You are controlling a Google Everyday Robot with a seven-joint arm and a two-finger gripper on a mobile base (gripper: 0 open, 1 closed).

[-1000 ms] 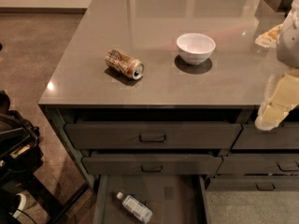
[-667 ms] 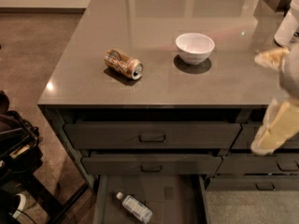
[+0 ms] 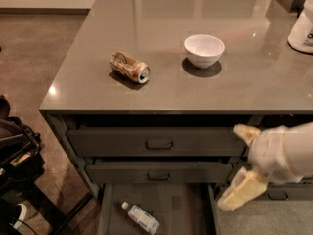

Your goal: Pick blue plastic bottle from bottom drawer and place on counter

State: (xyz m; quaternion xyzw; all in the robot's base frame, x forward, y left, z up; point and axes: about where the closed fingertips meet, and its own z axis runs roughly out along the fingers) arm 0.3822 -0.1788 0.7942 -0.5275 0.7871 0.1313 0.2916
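The blue plastic bottle [image 3: 142, 218] lies on its side on the floor of the open bottom drawer [image 3: 186, 207], white cap pointing up-left. My gripper [image 3: 240, 161] is at the lower right, in front of the drawer fronts and above the drawer's right side, to the right of the bottle. Its two cream fingers [image 3: 246, 131] are spread apart with nothing between them. The counter [image 3: 166, 89] spans the top of the view above the drawers.
A tan soda can [image 3: 129, 66] lies on the counter's left part and a white bowl [image 3: 204, 49] stands mid-counter. A large white jug [image 3: 303, 26] is at the far right edge. Two shut handled drawers [image 3: 159, 144] sit above. Black equipment [image 3: 14, 155] stands at left.
My gripper has dropped from beside the counter's right edge down and leftward, in front of the drawers. The bottle, can and bowl have not moved.
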